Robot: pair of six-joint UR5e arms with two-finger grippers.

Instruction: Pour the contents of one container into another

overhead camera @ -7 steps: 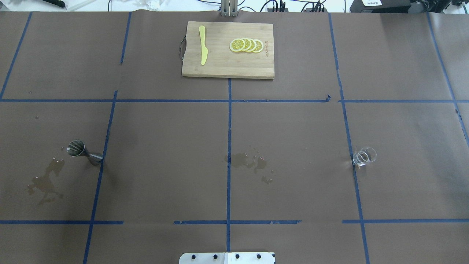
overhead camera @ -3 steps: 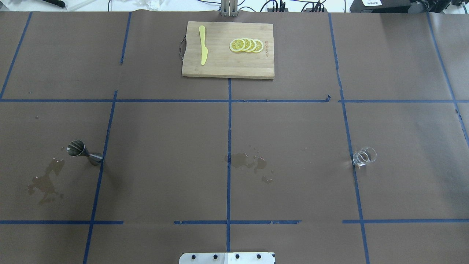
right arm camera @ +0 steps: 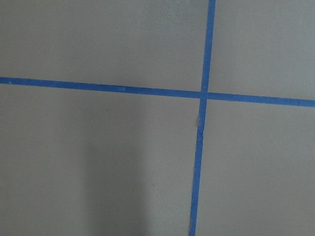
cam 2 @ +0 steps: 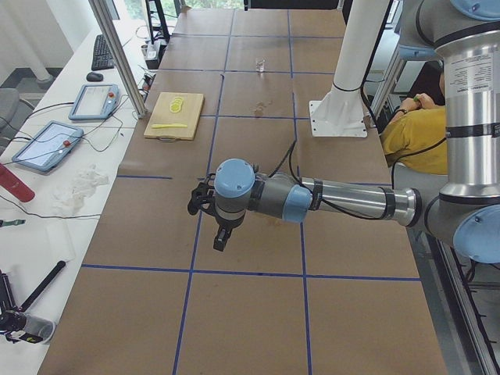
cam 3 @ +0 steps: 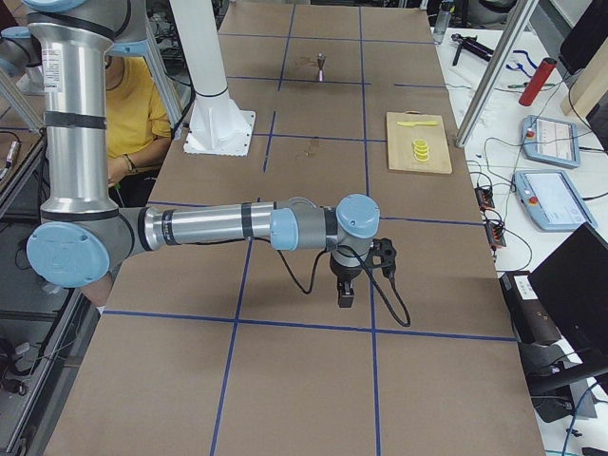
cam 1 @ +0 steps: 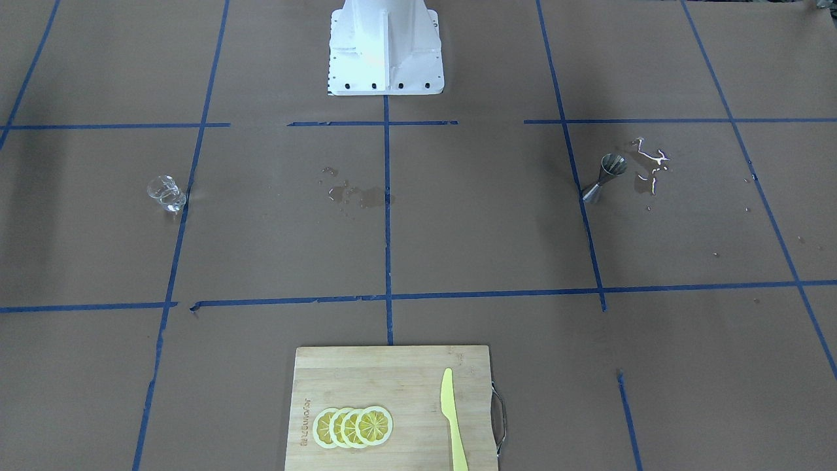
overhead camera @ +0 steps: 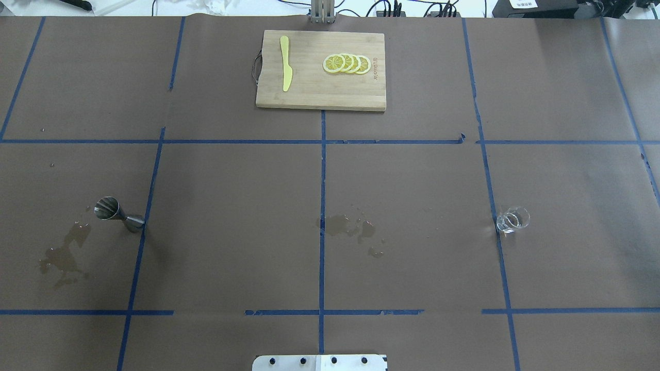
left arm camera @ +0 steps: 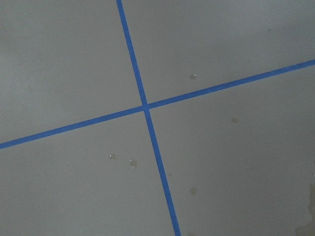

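Brown paper with blue tape lines covers the counter [overhead camera: 232, 206]. Locate the glass cup [overhead camera: 513, 219] standing on the robot's right side, just beside a tape line. Locate the steel jigger [overhead camera: 118, 215] standing well apart on the left side, near a wet patch [overhead camera: 64, 255]. The left pincer [cam 2: 219, 245] and right pincer [cam 3: 345, 302] hang over bare counter; you cannot tell whether either is open or closed.
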